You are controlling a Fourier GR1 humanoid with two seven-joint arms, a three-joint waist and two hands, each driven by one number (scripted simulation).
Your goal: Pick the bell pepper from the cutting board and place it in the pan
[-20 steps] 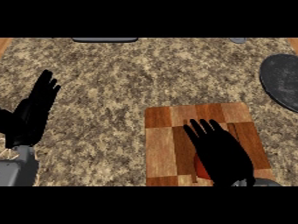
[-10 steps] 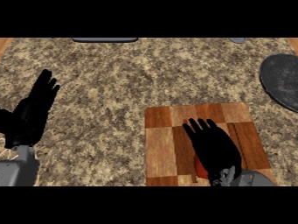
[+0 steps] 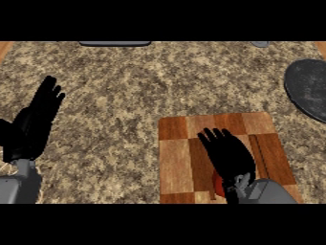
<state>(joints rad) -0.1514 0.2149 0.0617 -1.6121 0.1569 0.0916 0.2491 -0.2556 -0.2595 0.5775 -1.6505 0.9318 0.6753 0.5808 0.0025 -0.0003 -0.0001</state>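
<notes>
The right robot hand (image 3: 229, 158) spreads straight fingers over the cutting board (image 3: 176, 158), covering the red bell pepper (image 3: 219, 185) at the board's near edge, likely lining up a grasp. The pan (image 3: 320, 91) lies far right. The left robot hand (image 3: 35, 122) rests open at the left.

The left hand (image 3: 35, 122) is held open at nine o'clock, fingers up. The right hand (image 3: 227, 155) is spread flat at five o'clock.
</notes>
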